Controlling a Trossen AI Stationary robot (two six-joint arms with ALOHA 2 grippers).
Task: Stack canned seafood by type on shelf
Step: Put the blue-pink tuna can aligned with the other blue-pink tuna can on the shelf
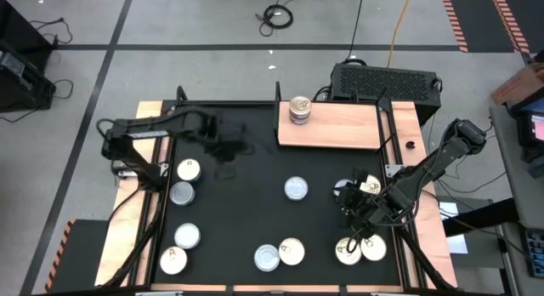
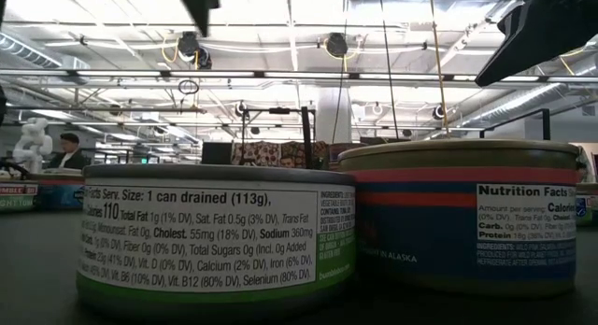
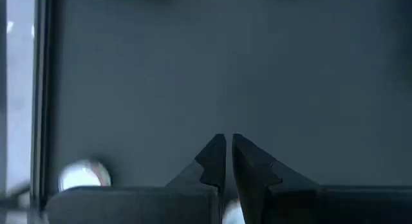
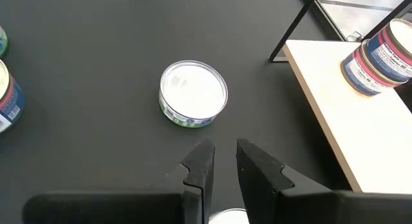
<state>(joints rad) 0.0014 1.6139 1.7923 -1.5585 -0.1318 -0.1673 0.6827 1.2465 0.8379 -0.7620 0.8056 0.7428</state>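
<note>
Overhead and wrist views of the sorting table. The shelf [image 1: 340, 126], a light wooden board at the table's far edge, carries 1 stack of red-and-blue-labelled tins [image 1: 299, 110] at its left end; the rest of the board is bare. About 10 further tins lie loose on the black mat.

The right gripper [image 1: 355, 196] hangs low over the mat's right side, its fingers drawn nearly together with only a narrow slot between them and nothing in it. A silver-lidded, green-labelled tin [image 4: 192, 94] stands just ahead of those fingers, near the mat's centre, well apart from its neighbours. A gold-lidded tin [image 1: 371, 187] sits just beside the gripper. Several more gold-lidded tins [image 1: 359, 249] lie nearer the front edge.

The left gripper [image 3: 228, 161] is moving over bare mat at the left rear, fingers closed almost to touching, empty.

Judged step: the left arm is moving while the right holds still, in the work of carrying loose tins to the shelf; which tin is next cannot be told. To do this well, the fingers should spread wider than the tin before descending, straddle it across its round wall below the lid rim, and close squarely. A silver-lidded tin belongs in a new column beside the existing stack, not on it; a gold-lidded one should be set centred on that stack, lest the column topple.
</note>
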